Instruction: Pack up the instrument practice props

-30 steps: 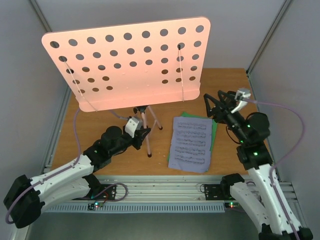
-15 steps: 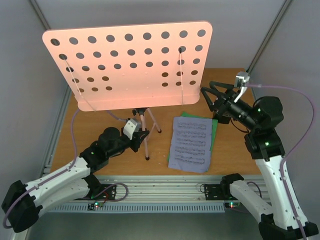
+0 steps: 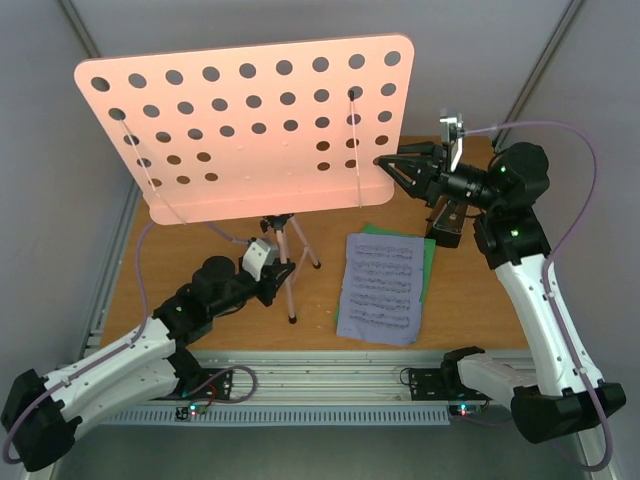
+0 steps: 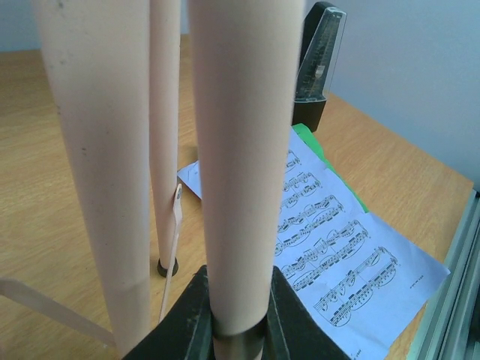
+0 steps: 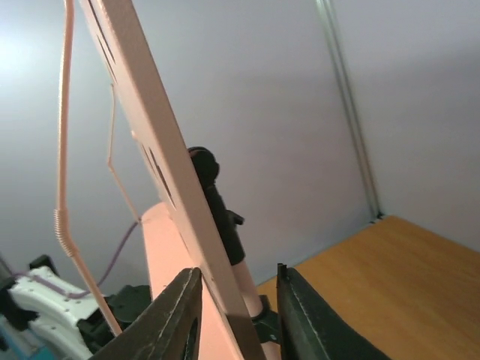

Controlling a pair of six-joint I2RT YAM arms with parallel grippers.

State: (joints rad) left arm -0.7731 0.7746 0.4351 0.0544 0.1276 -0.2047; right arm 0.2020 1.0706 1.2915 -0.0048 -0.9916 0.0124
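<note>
The pink music stand rises at the back, its hole-punched desk facing me over the tripod legs. My left gripper is shut on one leg, well above its black foot cap. My right gripper is raised to the desk's lower right corner. In the right wrist view my right gripper straddles the desk edge, with a gap left at the right finger. White printed sheets lie flat over a green sheet. The black metronome stands behind them, partly hidden by my right arm.
Grey walls close in the back and both sides of the wooden table. An aluminium rail runs along the near edge. A thin wire spring arm runs down the desk's face. The metronome also shows beyond the sheets.
My right arm has swung up and left from beside the metronome to the desk's right edge, and its jaws have narrowed round it. The desk has shifted slightly left. The left grip is unchanged.
</note>
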